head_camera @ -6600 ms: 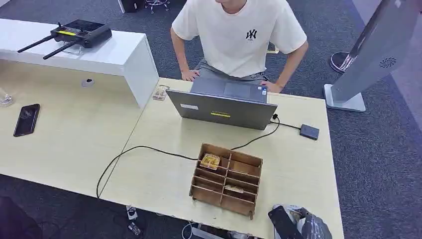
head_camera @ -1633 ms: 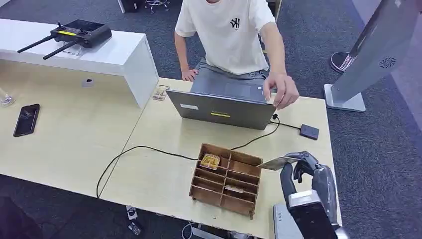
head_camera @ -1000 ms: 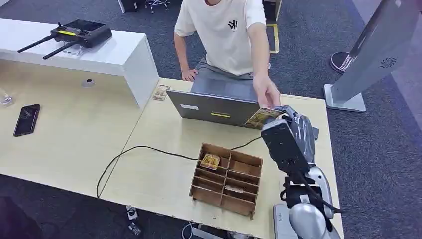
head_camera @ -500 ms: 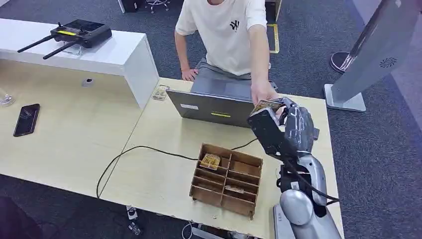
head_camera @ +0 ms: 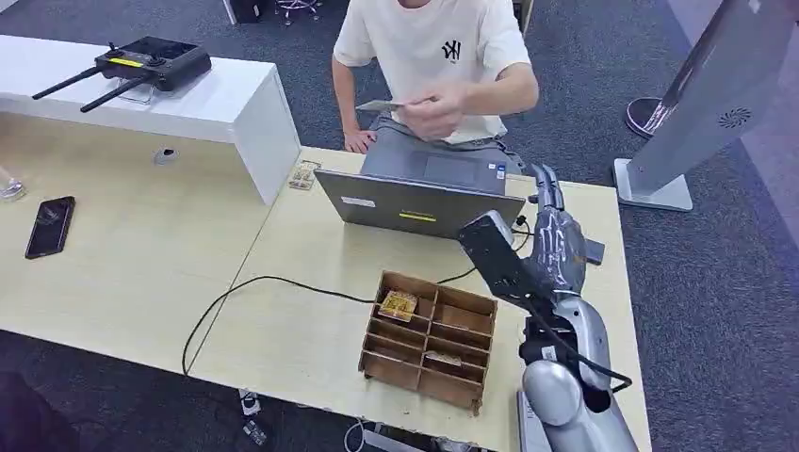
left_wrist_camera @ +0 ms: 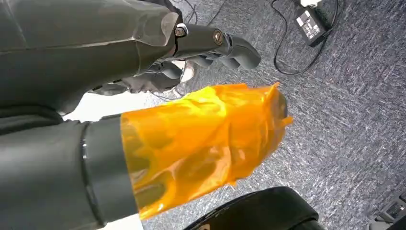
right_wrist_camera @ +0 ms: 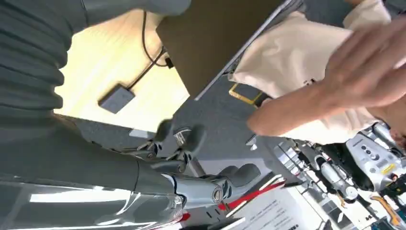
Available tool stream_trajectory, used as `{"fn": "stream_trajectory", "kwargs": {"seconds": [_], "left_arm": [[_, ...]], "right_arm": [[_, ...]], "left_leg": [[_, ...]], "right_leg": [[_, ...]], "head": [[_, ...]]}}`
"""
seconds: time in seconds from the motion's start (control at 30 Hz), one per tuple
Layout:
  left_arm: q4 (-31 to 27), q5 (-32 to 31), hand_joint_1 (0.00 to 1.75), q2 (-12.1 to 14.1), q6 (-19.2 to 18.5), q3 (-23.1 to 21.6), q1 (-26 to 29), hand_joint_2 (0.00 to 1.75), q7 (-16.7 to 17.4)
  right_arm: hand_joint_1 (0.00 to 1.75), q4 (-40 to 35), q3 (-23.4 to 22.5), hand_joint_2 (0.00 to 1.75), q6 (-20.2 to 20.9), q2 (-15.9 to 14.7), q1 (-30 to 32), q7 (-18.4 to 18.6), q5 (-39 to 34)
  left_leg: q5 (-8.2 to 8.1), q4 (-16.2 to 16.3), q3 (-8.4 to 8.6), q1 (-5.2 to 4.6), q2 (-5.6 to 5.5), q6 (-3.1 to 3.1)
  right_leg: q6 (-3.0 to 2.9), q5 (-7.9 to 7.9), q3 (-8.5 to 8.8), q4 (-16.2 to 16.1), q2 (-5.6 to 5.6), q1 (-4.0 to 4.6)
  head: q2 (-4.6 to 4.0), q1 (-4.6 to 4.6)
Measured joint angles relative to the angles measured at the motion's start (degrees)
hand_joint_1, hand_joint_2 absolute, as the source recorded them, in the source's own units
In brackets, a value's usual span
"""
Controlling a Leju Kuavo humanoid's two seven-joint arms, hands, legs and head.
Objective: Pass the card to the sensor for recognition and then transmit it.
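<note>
The right hand [head_camera: 551,231] is raised beside the laptop [head_camera: 419,202], fingers apart, holding nothing; the person holds the card [head_camera: 379,105].

The left hand [left_wrist_camera: 191,143] is holding nothing.

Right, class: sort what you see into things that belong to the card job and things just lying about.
Belongs to the job:
card, in the person's hand
right hand
sensor

Just lying about:
laptop
wooden organiser
phone
remote controller
</note>
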Motion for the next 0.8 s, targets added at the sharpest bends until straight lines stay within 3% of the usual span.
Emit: {"fn": "stream_trajectory", "kwargs": {"seconds": [0.47, 0.7, 0.8], "left_arm": [[0.0, 1.57, 0.0, 0.04, 2.01, 0.28, 0.86, 0.0, -0.24], [0.0, 2.36, 0.0, 0.04, 2.95, 1.42, 1.29, 0.0, -0.59], [0.0, 2.32, 0.0, -0.48, 3.76, 1.73, 1.24, 0.0, 1.51]], "right_arm": [[0.0, -8.57, -0.13, 1.75, -3.85, 0.81, 8.28, -9.64, -14.93], [0.0, -13.36, 0.31, 1.75, -4.72, -0.02, 13.98, -12.48, -17.81], [0.0, -15.13, 0.48, 1.75, -4.61, -0.79, 16.48, -13.42, -18.27]], "left_leg": [[-0.01, 0.0, -0.01, 0.0, 0.0, 0.01], [-0.02, 0.0, -0.02, 0.0, -0.01, 0.01], [-0.03, 0.0, -0.02, -0.01, -0.01, 0.01]], "right_leg": [[0.01, -0.01, 0.0, -0.02, 0.0, 0.0], [0.0, -0.03, -0.01, -0.02, -0.01, 0.0], [0.01, -0.04, 0.0, -0.02, -0.01, -0.01]], "head": [[0.0, 0.02], [0.0, 0.02], [0.0, 0.0]]}}
